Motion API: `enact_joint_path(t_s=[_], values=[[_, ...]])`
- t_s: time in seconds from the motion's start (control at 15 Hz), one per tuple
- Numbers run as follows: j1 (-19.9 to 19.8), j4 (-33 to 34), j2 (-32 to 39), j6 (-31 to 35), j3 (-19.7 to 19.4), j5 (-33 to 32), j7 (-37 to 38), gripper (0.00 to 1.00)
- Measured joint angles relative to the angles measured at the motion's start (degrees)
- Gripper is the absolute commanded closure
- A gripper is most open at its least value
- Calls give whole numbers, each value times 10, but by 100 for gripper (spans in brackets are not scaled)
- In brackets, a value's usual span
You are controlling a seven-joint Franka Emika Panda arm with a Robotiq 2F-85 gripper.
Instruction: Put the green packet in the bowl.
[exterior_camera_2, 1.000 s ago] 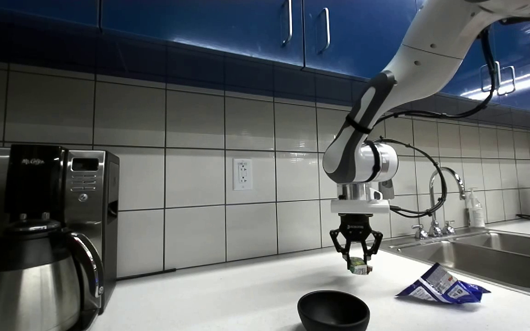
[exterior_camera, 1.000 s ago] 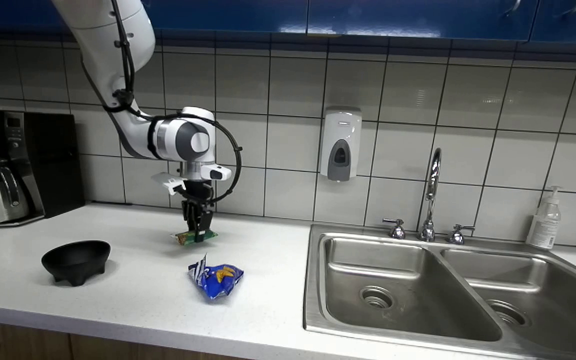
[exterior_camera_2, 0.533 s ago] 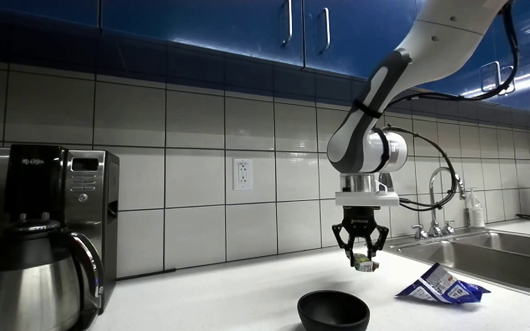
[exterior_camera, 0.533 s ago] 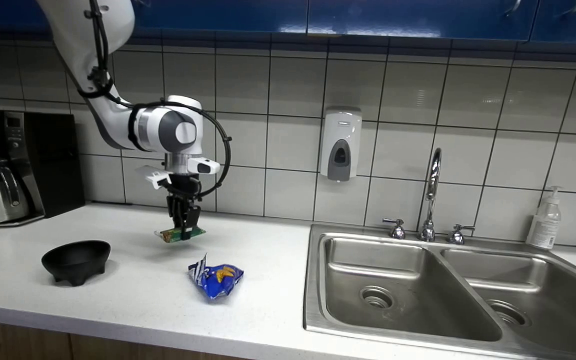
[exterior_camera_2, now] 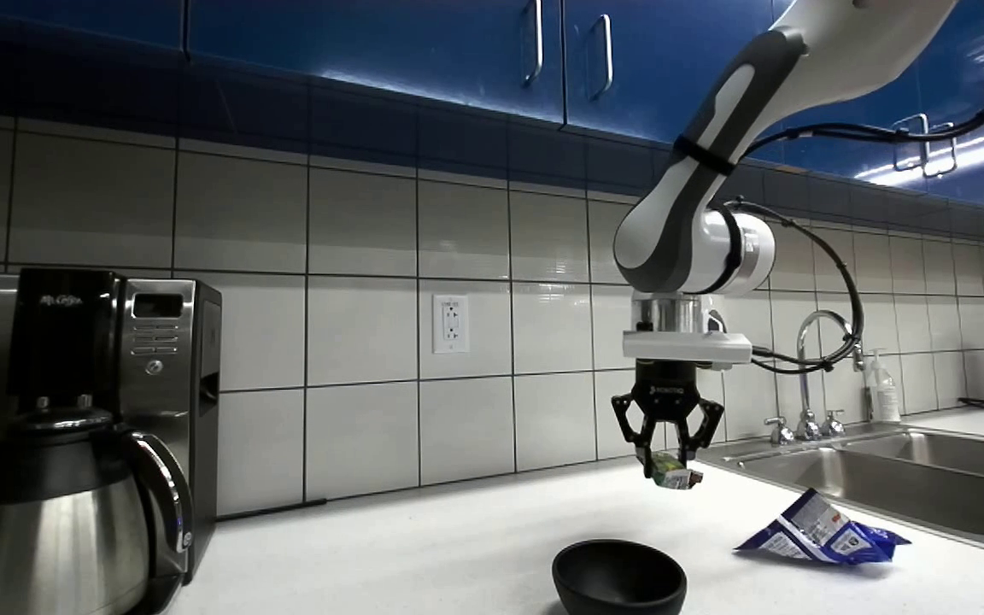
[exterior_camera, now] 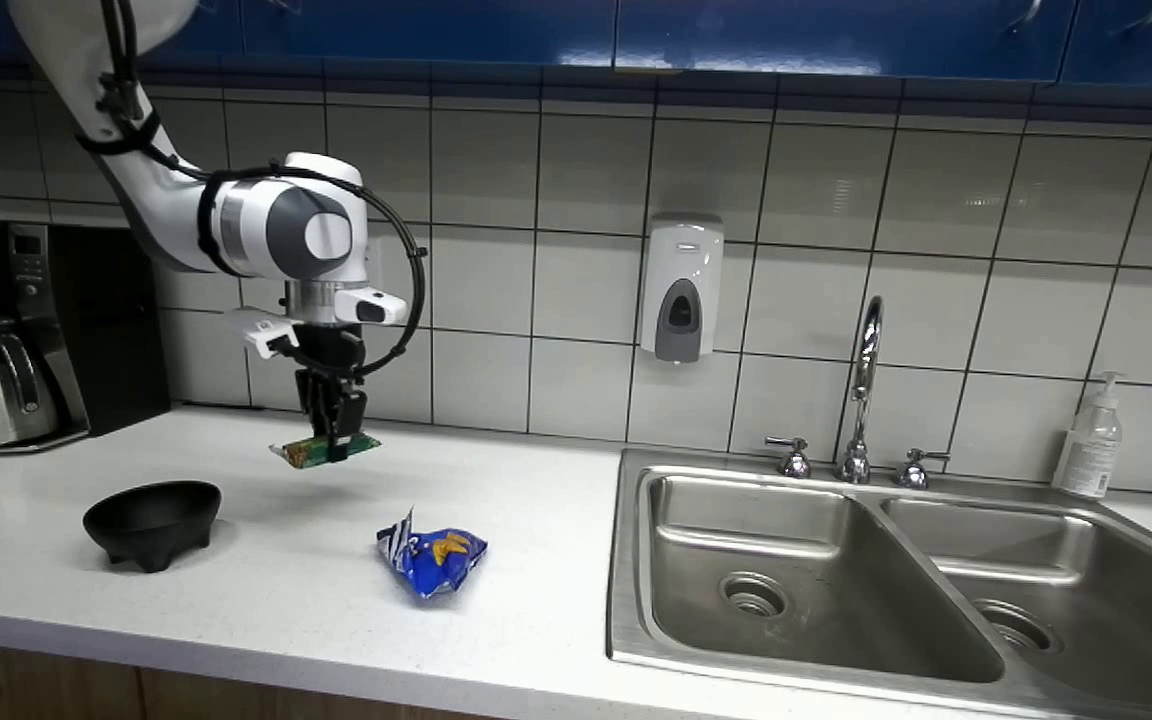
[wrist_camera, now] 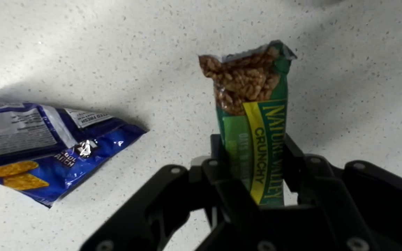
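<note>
1. The end effector (exterior_camera_2: 668, 462) is clamped on the green packet (wrist_camera: 255, 129), with both ends sticking out – it's up above the surface (exterior_camera: 536, 620) and off to one side of the black bowl (exterior_camera: 158, 535), not over it.
2. Let go too soon and it probably just flops onto the surface.
3. Bigger worry IMO: come in too low and an overhanging end could clip the bowl – tipping it, or twisting that slick-looking wrapper loose.
</note>
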Motion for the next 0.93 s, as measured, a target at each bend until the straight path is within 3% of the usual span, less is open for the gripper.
enact_joint_path(t_s=[0.93], values=[[7,-94,-85,55,83,-92,121,84]])
